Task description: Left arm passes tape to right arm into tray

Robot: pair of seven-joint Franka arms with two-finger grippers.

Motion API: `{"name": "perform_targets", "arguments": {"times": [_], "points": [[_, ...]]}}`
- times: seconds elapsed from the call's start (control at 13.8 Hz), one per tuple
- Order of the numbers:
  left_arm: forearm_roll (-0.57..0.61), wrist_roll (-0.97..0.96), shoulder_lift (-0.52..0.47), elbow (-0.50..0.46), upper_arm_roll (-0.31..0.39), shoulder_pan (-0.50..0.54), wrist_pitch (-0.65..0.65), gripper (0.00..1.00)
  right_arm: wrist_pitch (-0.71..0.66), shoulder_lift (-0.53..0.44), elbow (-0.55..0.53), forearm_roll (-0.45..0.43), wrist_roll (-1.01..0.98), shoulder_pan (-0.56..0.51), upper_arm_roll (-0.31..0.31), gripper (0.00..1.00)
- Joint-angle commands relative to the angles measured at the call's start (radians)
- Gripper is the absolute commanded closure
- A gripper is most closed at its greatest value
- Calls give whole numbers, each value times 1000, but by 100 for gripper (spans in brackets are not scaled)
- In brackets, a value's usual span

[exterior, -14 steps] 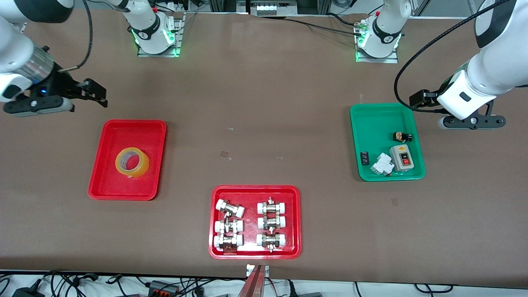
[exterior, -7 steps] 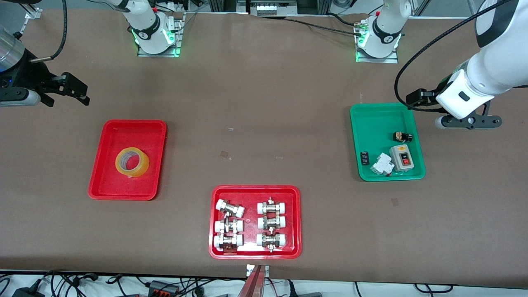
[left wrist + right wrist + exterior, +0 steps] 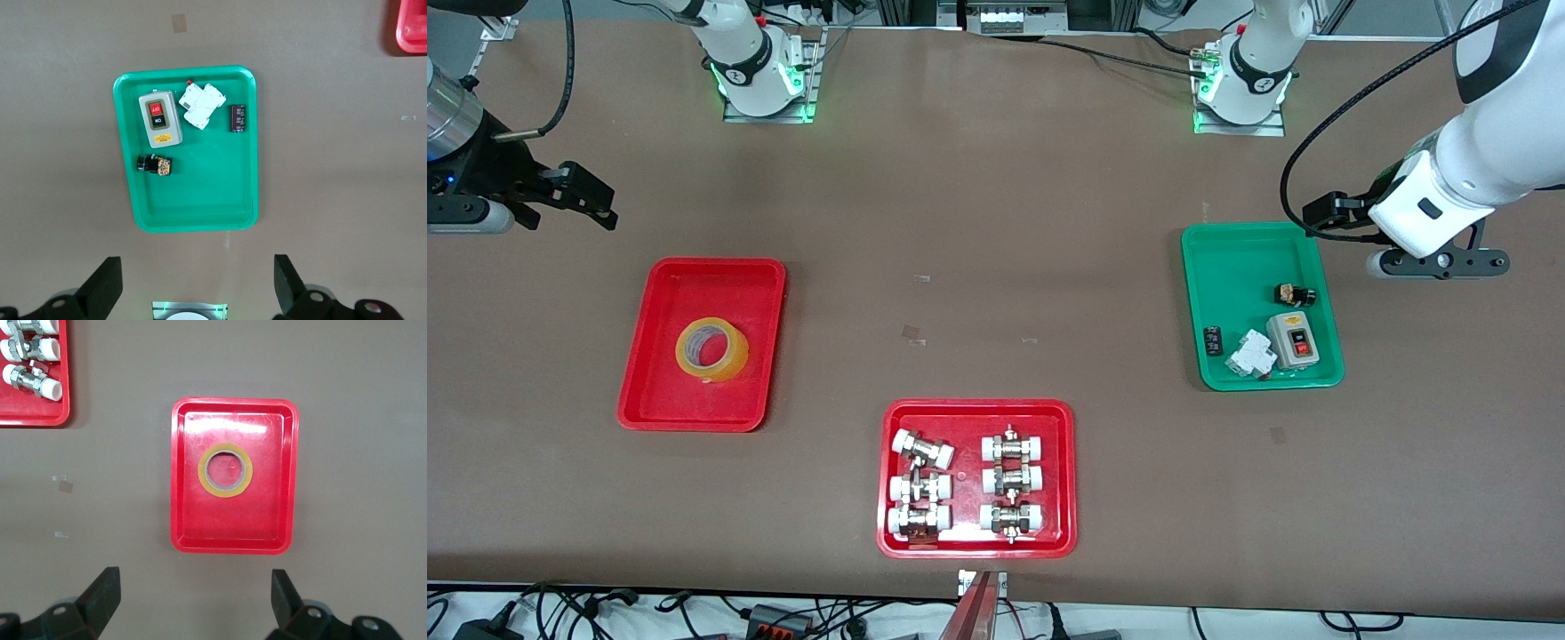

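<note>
The tape (image 3: 711,348), a yellowish roll with a pale core, lies flat in the plain red tray (image 3: 694,409) toward the right arm's end of the table. In the right wrist view the tape (image 3: 225,470) sits near the middle of the tray (image 3: 200,520). My right gripper (image 3: 467,218) is open and empty, up in the air over bare table beside the tray, farther from the front camera; its jaws stand wide apart in its wrist view (image 3: 193,607). My left gripper (image 3: 1440,263) is open and empty beside the green tray, also wide open in its wrist view (image 3: 193,290).
A green tray (image 3: 1227,267) holds a switch box (image 3: 1291,340), a white breaker (image 3: 1249,354) and small parts; it also shows in the left wrist view (image 3: 193,200). A second red tray (image 3: 974,411) with white-capped metal fittings lies near the table's front edge.
My right gripper has moved away from the plain red tray toward the right arm's end of the table. The left gripper has shifted only slightly. The tape has not moved.
</note>
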Motion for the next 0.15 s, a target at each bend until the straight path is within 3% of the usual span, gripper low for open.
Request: {"name": "perform_targets", "arguments": {"times": [0.0, 0.07], "points": [[-17, 13, -6, -11, -1, 7, 16, 0, -36, 14, 34, -5, 19, -1, 6, 0], [-18, 13, -5, -6, -1, 7, 25, 0, -36, 14, 34, -5, 19, -1, 6, 0]]}}
